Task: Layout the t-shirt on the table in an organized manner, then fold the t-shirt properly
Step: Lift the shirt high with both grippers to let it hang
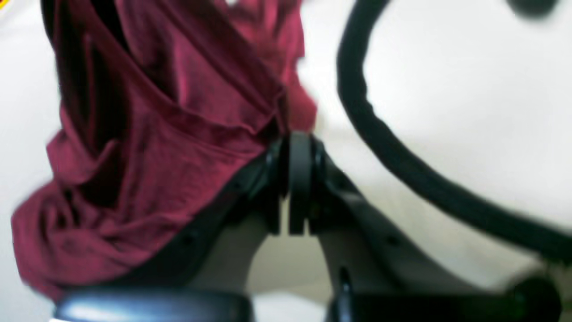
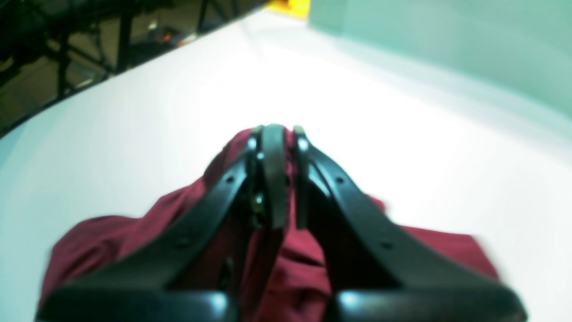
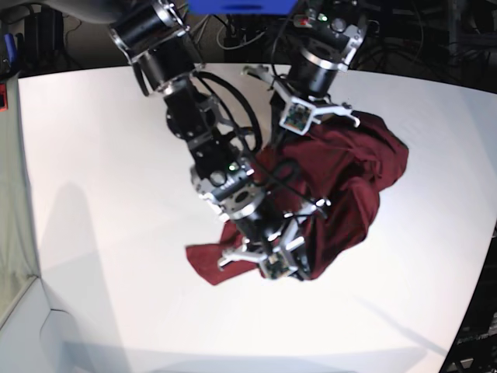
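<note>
The table [image 3: 101, 233] fills nearly the whole base view, white and broad, with a dark edge along the top. On it, right of centre in that view, the shirt [image 3: 365, 179] lies bunched in a maroon heap, one flap trailing toward the lower middle. My two arms reach down from the top of the frame into that heap. My right claw [image 2: 281, 179] sits in the middle of its wrist view, clenched with a fold of the shirt [image 2: 295, 250] caught between its jaws, cloth spreading below and bright table [image 2: 402, 134] beyond. My left claw [image 1: 297, 147] is clenched too, pinching the shirt [image 1: 170, 147], which hangs in folds across the left half of that blurred view. A black cable [image 1: 389, 147] curves down the right.
</note>
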